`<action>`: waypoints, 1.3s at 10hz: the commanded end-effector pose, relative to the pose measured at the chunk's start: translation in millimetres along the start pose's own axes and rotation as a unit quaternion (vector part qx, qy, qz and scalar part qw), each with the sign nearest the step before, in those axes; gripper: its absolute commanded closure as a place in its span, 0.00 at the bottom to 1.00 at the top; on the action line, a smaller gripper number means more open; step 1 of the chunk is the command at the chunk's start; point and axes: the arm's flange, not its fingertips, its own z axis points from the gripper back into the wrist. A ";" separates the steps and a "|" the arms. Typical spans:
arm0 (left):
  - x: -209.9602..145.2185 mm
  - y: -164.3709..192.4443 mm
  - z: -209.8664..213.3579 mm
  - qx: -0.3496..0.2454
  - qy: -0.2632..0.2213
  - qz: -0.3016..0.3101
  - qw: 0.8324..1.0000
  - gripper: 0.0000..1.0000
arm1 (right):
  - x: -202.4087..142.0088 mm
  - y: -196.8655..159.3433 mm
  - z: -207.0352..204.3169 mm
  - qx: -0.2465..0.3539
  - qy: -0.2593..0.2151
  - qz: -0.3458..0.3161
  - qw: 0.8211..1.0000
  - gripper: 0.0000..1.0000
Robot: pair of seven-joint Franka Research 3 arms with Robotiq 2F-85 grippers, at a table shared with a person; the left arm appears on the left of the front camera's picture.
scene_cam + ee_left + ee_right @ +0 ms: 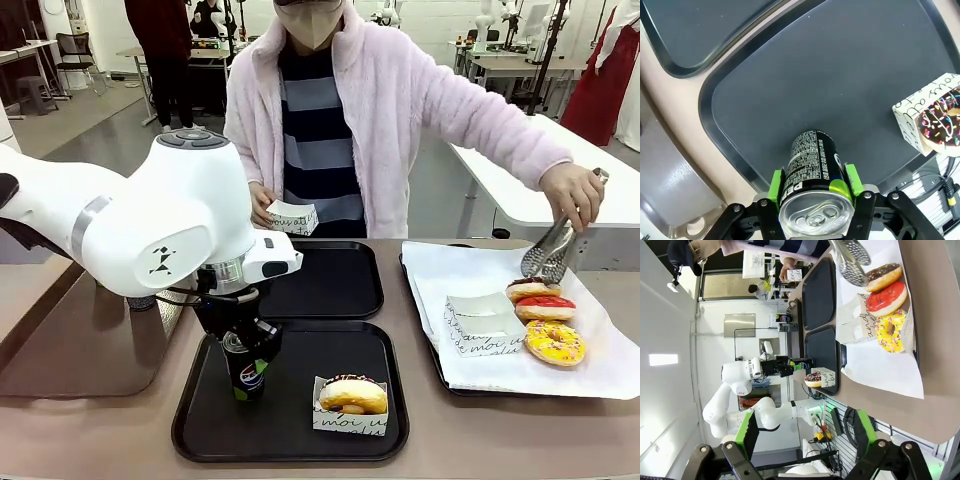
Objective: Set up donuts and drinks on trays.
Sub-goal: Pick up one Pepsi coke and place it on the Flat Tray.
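Observation:
My left gripper (pixel 245 348) is shut on a black Pepsi drink can (pixel 247 378), held upright at the left part of the near black tray (pixel 195 435). In the left wrist view the green pads (pixel 776 184) clamp the can (pixel 812 165) just below its silver top. I cannot tell whether the can touches the tray (pixel 805 75). A chocolate donut in a white sleeve (pixel 351 400) sits at this tray's front right. The far black tray (pixel 330 285) is bare. My right gripper (pixel 806 429) hangs open and holds nothing, well away from the table.
To the right, a paper-lined tray (pixel 440 270) carries chocolate (pixel 530 289), red (pixel 546 307) and yellow (pixel 555 342) donuts plus folded sleeves (pixel 480 322). The person holds tongs (pixel 547 252) over the chocolate one and an open paper sleeve (pixel 291 216) in the other hand. A brown glossy tray (pixel 85 345) lies at the left.

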 end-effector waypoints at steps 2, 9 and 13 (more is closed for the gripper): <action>3.8 1.5 -0.8 0.016 -0.016 -0.009 1.000 0.00 | -0.6 -1.0 1.2 0.006 0.001 0.001 1.000 0.00; 8.9 5.2 12.4 0.018 -0.005 0.007 1.000 0.00 | -0.6 -1.0 1.2 0.006 0.001 0.001 1.000 0.00; 8.5 15.4 115.6 0.015 -0.017 0.053 0.998 0.00 | -0.6 -1.0 1.2 0.006 0.001 0.001 1.000 0.00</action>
